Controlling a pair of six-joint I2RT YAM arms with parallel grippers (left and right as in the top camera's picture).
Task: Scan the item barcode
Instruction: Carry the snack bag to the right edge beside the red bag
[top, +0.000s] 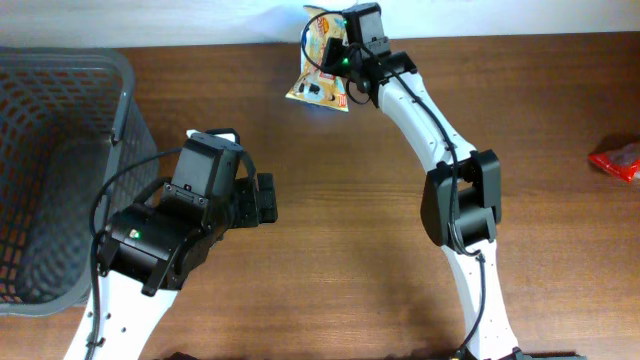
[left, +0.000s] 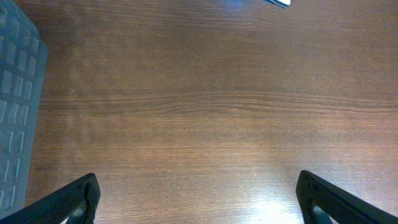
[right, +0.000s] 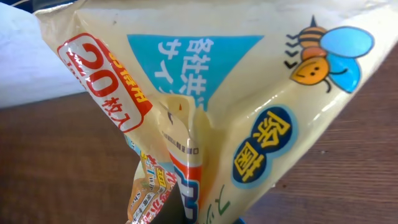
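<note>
Filling the right wrist view, the yellow packet (right: 249, 106) shows a bee drawing and a red "20" label. It is pinched in the right gripper (top: 343, 62) at the far edge of the counter (top: 330, 250), about mid-scene. The left gripper (left: 199, 202) hangs spread wide over bare wood, right of a grey basket (top: 50, 150). A red packet (top: 618, 160) lies at the right edge.

Wide open, the left gripper (left: 199, 198) hangs over the brown wooden table (left: 199, 106), its 2 fingers (left: 71, 200) at the bottom corners. A grey basket (left: 15, 106) lines the left edge.
</note>
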